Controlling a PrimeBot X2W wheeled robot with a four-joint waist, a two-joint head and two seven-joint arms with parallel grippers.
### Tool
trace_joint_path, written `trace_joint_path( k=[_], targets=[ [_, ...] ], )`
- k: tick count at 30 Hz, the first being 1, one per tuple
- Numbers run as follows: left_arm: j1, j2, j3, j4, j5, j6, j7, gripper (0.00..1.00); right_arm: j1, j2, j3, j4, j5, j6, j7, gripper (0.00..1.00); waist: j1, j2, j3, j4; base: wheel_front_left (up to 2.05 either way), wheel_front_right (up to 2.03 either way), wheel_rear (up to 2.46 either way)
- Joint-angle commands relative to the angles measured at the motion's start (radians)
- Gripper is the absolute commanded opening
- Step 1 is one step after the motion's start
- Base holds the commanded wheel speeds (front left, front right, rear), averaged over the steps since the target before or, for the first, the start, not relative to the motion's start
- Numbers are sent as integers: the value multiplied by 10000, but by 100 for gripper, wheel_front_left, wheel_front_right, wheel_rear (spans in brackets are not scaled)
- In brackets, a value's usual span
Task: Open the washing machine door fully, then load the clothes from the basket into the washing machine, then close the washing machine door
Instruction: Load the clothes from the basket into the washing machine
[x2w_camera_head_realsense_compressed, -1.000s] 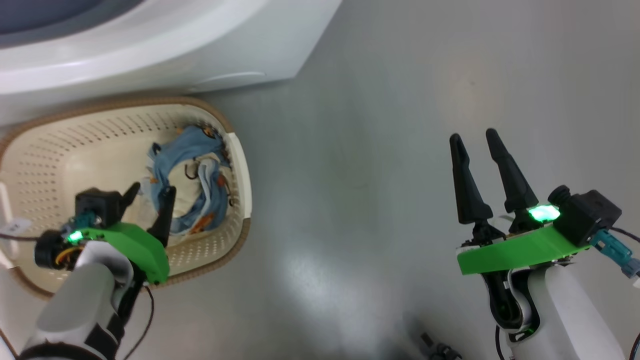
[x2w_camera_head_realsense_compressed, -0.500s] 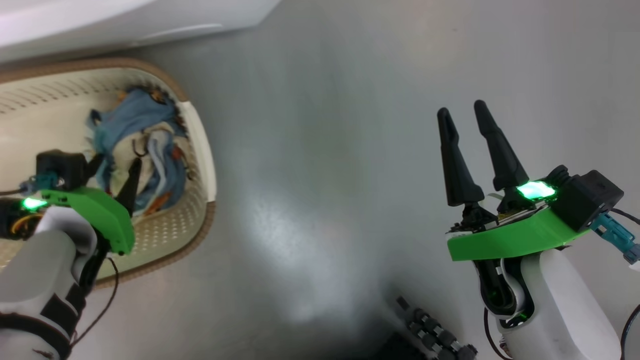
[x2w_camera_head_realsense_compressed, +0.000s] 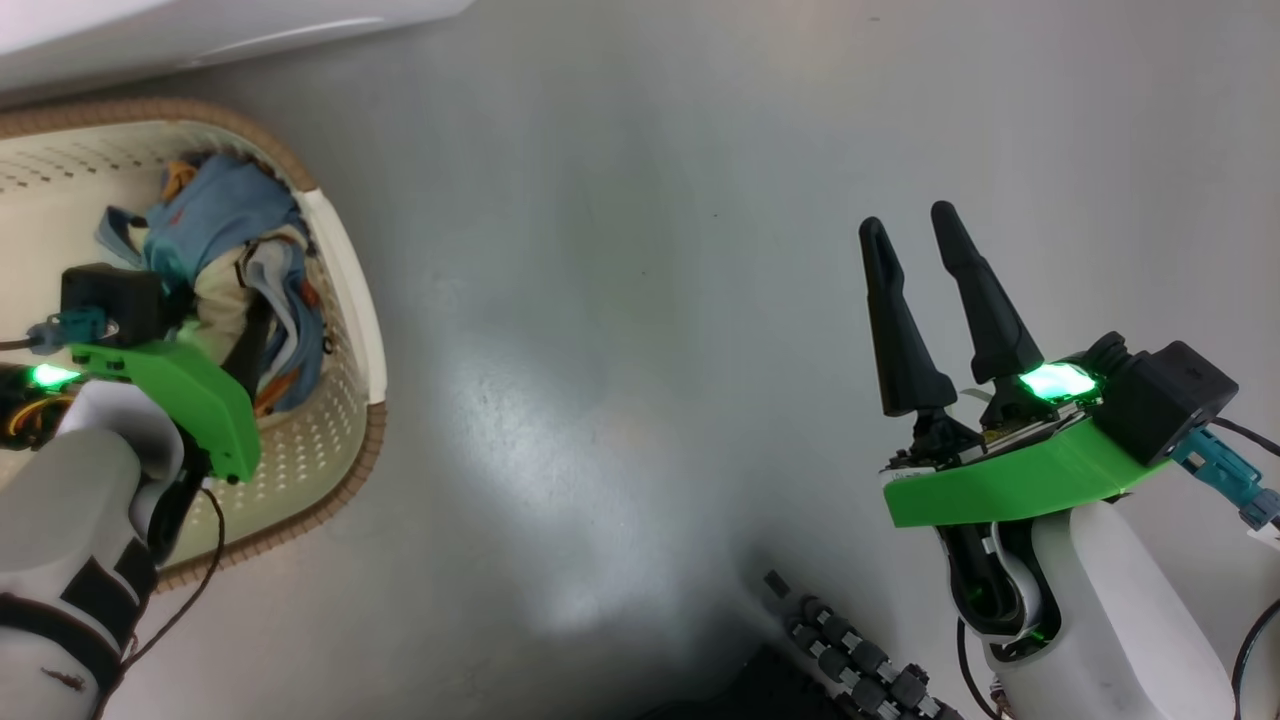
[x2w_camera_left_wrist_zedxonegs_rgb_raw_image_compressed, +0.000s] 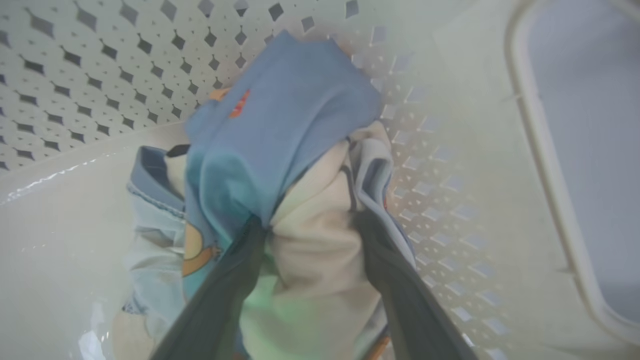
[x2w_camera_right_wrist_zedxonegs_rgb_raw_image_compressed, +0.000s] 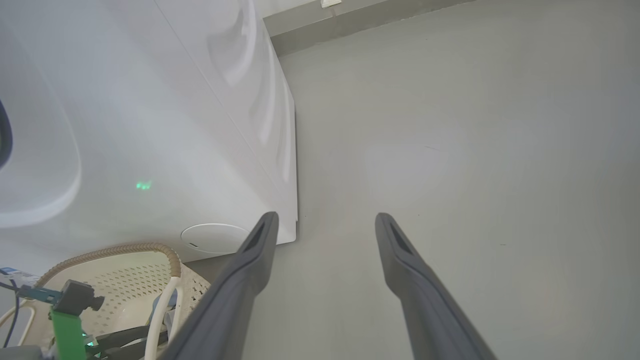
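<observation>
Deep inside the basket (x2w_camera_head_realsense_compressed: 350, 300), against its right wall, I have my left gripper (x2w_camera_left_wrist_zedxonegs_rgb_raw_image_compressed: 310, 230) lowered open into the clothes (x2w_camera_left_wrist_zedxonegs_rgb_raw_image_compressed: 295, 130), the cream fold between both fingers. The washing machine (x2w_camera_right_wrist_zedxonegs_rgb_raw_image_compressed: 165, 125) rises just beyond the basket. My right gripper (x2w_camera_head_realsense_compressed: 925, 270) hovers empty, jaws wide open, well right.

blue-cream clothes (x2w_camera_left_wrist_zedxonegs_rgb_raw_image_compressed: 295, 165) bunched in basket (x2w_camera_head_realsense_compressed: 345, 270)

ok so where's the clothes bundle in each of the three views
Head view: the clothes lie at far left, inside the basket.
Left wrist view: centre, between the left gripper fingers.
Right wrist view: a blue sliver at bottom left.
Shared landmark: the basket's perforated cream wall.
</observation>
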Motion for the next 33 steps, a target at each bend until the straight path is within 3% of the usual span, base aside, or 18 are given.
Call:
trace_joint_path(
  k=[1, 13, 24, 28, 33],
  targets=[
    [-47, 287, -12, 84, -170, -21, -63, 2, 196, -63, 234, -229, 92, 56, -80, 100, -1, 0, -29, -46, 0, 0, 0],
    [-11, 108, -652, 469, -1163, -21, -327, 0, 344, -62, 101, -167, -115, 56, -80, 100, -1, 0, -573, 59, 0, 0, 0],
    [758, -315, -534, 136, -2328, -21, -907, 0, 440, -62, -142, 128, -478, 56, -80, 100, -1, 0, -2029, 728, 0, 0, 0],
    [986, -346, -31, -382, -2334, -21, -940, 0, 569, -62, -297, 274, -678, 56, -80, 100, -1, 0, -2608, 1086, 0, 0, 0],
    [1587, -401, 1346, -1141, -1634, -21, -944, 0, 768, -62, -546, 469, -941, 56, -80, 100, -1, 0, -3305, 1523, 0, 0, 0]
  ],
)
